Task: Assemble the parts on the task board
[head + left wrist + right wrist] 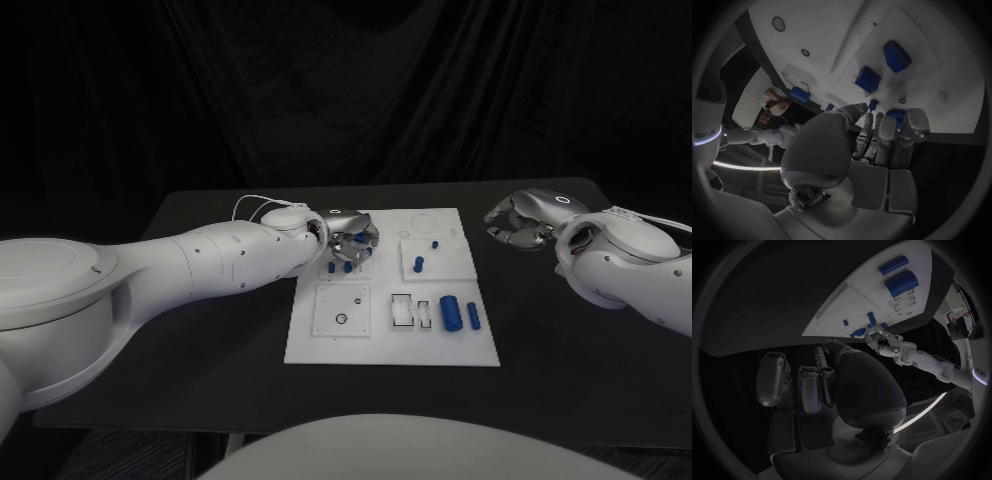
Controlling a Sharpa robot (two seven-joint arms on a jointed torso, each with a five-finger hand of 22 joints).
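Nearest to me on the white rectangular task board point(320, 345), a fat blue plastic cylinder point(450, 312) is lying beside a thinner blue plastic rod point(472, 316), just beside a pair of white slotted blocks point(408, 313). I am judging these pieces to be light, rigid and smooth, so they are likely to roll or slip; I would be pinching each across its round middle, fingertips on opposite sides.

Further out, a short blue plastic pin point(418, 264) is standing on a raised white square, and small blue pegs point(346, 266) are standing just under my left hand point(348, 237). That hand is hovering over the board's far left part, fingers curled downward close to a peg point(872, 104); I cannot tell whether it is gripping anything.

Farthest right, my right hand point(519, 222) is hanging over the dark surface point(216, 370), off the board, fingers loosely curled and holding nothing.
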